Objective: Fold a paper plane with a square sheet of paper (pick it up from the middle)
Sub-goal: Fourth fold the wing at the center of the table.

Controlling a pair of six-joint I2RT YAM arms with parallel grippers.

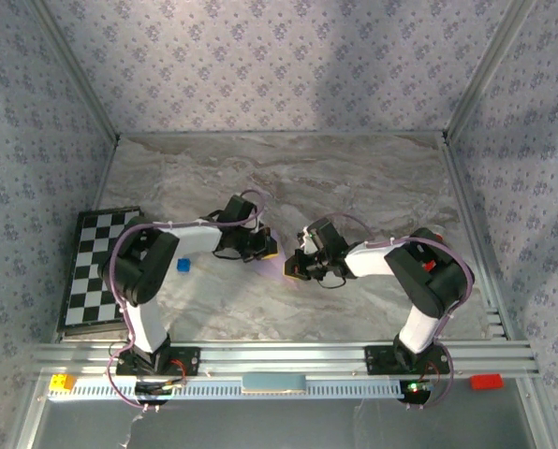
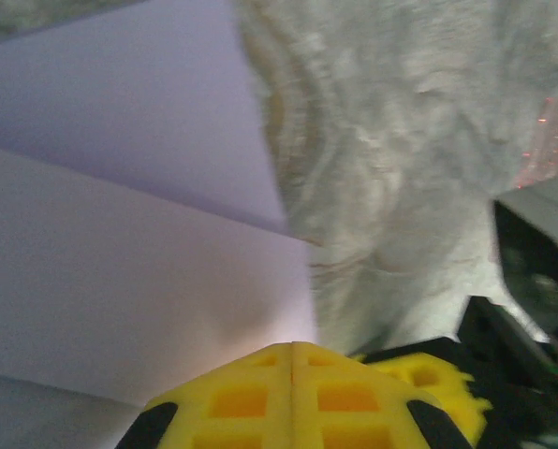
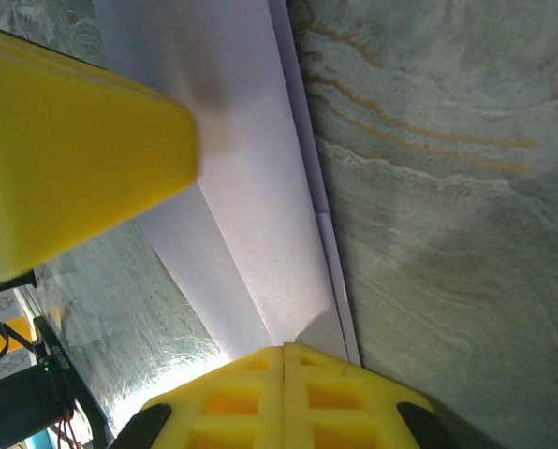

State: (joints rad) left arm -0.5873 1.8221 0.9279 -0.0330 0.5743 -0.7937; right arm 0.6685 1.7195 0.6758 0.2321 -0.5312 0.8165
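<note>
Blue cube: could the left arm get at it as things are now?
Probably yes, though not at once. The cube lies in the open beside the left arm, nothing between them. But the left pincer is shut, its tip at the paper, so it would have to swing back and open first.

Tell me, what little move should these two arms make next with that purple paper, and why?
Probably slide the shut left gripper along the fold edge to press the crease flat, while the shut right gripper pins the paper. The lilac paper already lies in overlapping layers on the table, with both grippers low over it.
</note>
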